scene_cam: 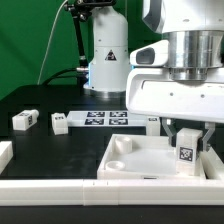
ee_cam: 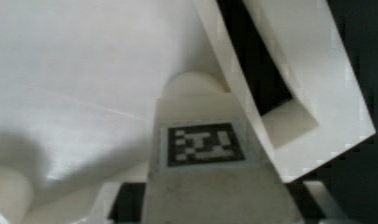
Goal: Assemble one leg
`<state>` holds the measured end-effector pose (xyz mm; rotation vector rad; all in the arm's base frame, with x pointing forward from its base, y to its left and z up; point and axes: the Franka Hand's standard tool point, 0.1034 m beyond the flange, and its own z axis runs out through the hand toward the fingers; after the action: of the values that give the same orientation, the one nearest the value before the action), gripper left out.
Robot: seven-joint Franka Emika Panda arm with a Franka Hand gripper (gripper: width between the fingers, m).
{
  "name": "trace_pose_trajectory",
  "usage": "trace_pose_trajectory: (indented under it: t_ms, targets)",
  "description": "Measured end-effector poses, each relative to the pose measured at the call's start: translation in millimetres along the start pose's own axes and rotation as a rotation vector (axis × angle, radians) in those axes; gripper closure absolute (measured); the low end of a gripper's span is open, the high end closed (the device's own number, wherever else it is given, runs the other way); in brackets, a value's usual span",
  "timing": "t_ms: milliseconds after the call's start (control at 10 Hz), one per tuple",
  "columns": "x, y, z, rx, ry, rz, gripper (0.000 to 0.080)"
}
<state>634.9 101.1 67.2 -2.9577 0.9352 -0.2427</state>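
Observation:
My gripper [scene_cam: 187,142] is shut on a leg [scene_cam: 186,151], a small white block with a black-and-white tag. It holds the leg upright over the near right corner of the large white square panel [scene_cam: 135,162]. In the wrist view the leg [ee_cam: 204,140] runs out from between my fingers [ee_cam: 118,205] toward the panel's inner face [ee_cam: 79,90], beside its raised rim [ee_cam: 292,95]. I cannot tell whether the leg's tip touches the panel. Two more legs [scene_cam: 25,120] [scene_cam: 58,122] lie on the black table at the exterior view's left.
The marker board [scene_cam: 100,118] lies behind the panel, with another small white block [scene_cam: 152,121] at its right end. A white bar [scene_cam: 60,190] runs along the front edge, and a white piece [scene_cam: 4,152] sits at the far left. The robot base [scene_cam: 105,60] stands at the back.

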Motion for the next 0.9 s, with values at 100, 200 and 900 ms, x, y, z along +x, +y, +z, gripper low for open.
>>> trace_pose_trajectory:
  t_ms: [100,200,900]
  targets:
    - [0.6,1.5,0.0,-0.004,0.003,0.021,0.0504]
    - [1.8,3.4,-0.1,-0.008,0.003,0.079,0.0504]
    - [1.4,2.5,-0.1,-0.004,0.002,0.079,0.0151]
